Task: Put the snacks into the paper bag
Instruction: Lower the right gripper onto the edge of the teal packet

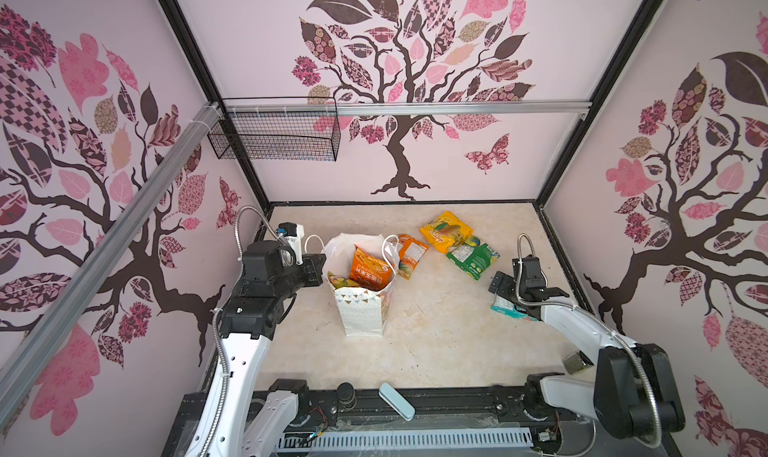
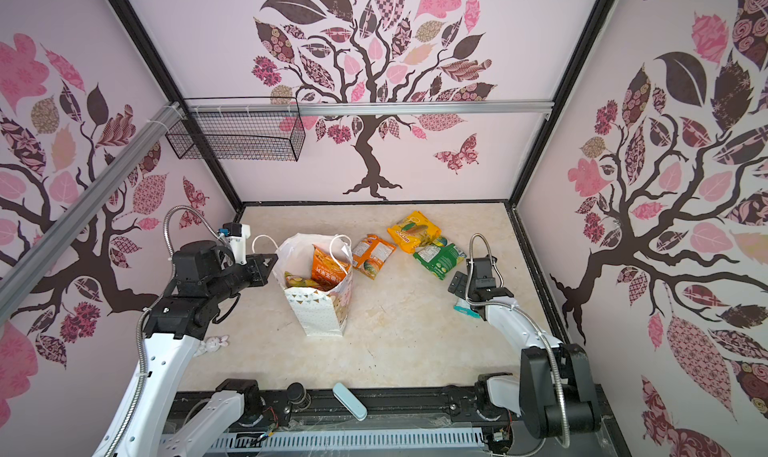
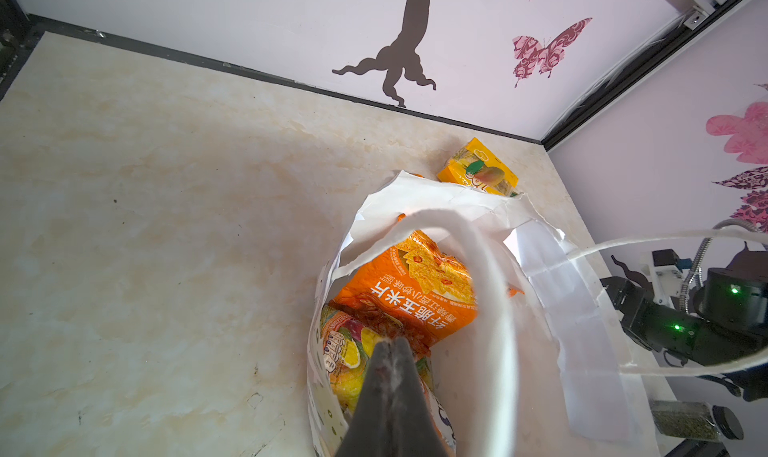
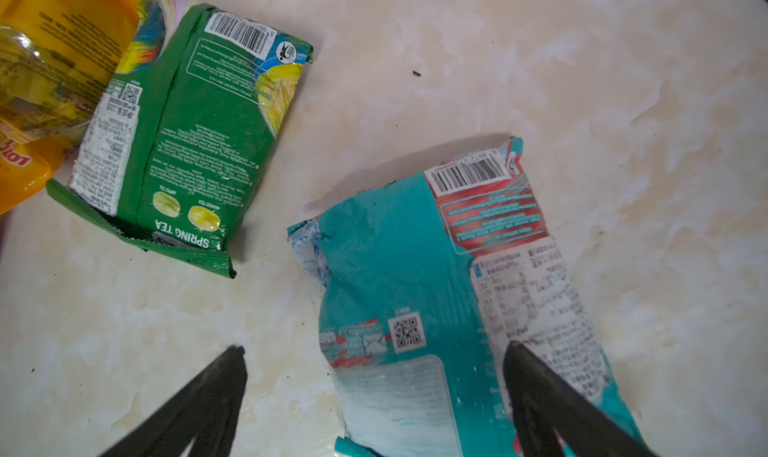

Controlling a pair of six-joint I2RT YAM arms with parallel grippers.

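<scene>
Blue case (image 1: 397, 401) foremost; paper bag (image 1: 359, 313) holds orange packet (image 1: 371, 270), yellowish packet (image 1: 343, 281), perhaps more.

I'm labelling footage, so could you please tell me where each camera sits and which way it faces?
Both top views: high over the near edge, facing down at the table and bag; left arm and right arm show.
Left wrist: on its arm, facing past the shut left pincer into the bag; right arm shows.
Right wrist: on its arm, facing down past the open right pincer at the teal packet and green packet.
Shared: both wrist views catch the yellow packet.
</scene>
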